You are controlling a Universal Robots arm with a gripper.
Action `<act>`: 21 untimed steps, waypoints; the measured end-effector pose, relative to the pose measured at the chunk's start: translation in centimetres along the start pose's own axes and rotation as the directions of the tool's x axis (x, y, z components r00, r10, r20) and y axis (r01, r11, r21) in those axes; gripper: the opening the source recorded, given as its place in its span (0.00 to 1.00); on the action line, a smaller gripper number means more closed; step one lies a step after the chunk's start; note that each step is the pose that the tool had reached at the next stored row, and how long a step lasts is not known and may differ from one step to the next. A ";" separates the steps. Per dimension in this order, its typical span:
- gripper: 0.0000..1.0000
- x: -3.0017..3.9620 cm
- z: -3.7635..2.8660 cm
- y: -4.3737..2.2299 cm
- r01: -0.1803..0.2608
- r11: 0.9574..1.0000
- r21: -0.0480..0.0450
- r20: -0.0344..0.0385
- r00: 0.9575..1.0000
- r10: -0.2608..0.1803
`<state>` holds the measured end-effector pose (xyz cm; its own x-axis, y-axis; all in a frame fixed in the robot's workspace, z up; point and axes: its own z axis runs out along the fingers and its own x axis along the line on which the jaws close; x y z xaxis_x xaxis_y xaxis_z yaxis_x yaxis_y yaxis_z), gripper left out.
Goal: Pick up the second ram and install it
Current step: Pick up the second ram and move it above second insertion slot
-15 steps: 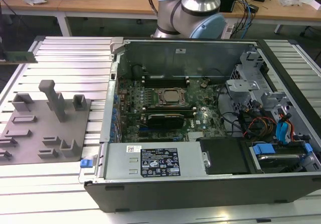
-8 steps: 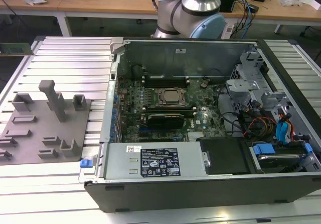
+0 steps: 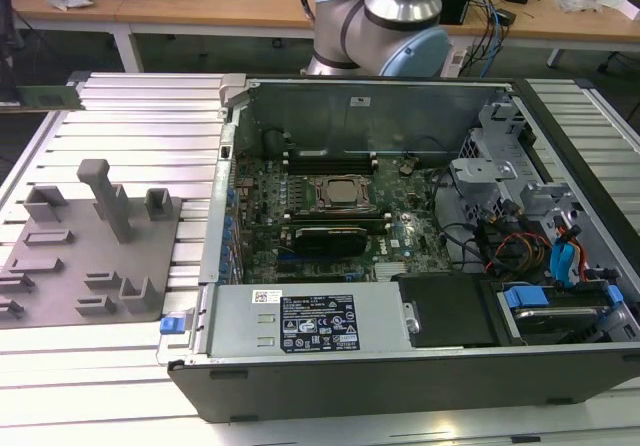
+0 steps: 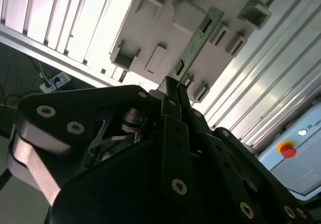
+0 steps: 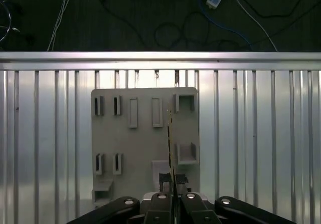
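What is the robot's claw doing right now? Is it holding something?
The gripper is closed, holding the green memory stick by its middle.

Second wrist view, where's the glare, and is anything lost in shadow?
In the second wrist view, glare washes out the table slats at upper left; the gripper sits in deep shadow, while the second ram in its jaws reads clearly.

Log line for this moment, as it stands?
tool: shut on second ram | position: above grey fixture plate | install: not yet done
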<state>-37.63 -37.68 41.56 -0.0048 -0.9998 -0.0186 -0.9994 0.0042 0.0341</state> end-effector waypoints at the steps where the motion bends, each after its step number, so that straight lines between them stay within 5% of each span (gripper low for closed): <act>1: 0.13 0.00 -0.01 -0.35 0.000 1.000 0.000 0.000 1.000 0.000; 8: 0.13 -0.03 -0.19 -5.66 0.000 1.000 0.000 0.000 1.000 0.000; 11: 0.13 -0.03 -0.24 -7.12 0.000 1.000 -0.001 0.000 1.000 0.000; 21: 0.13 -0.07 -0.48 -14.38 0.000 1.000 -0.005 0.000 1.000 0.000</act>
<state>-23.24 -37.68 41.55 -0.0049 -0.9998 -0.0186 -0.9992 0.0042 0.0396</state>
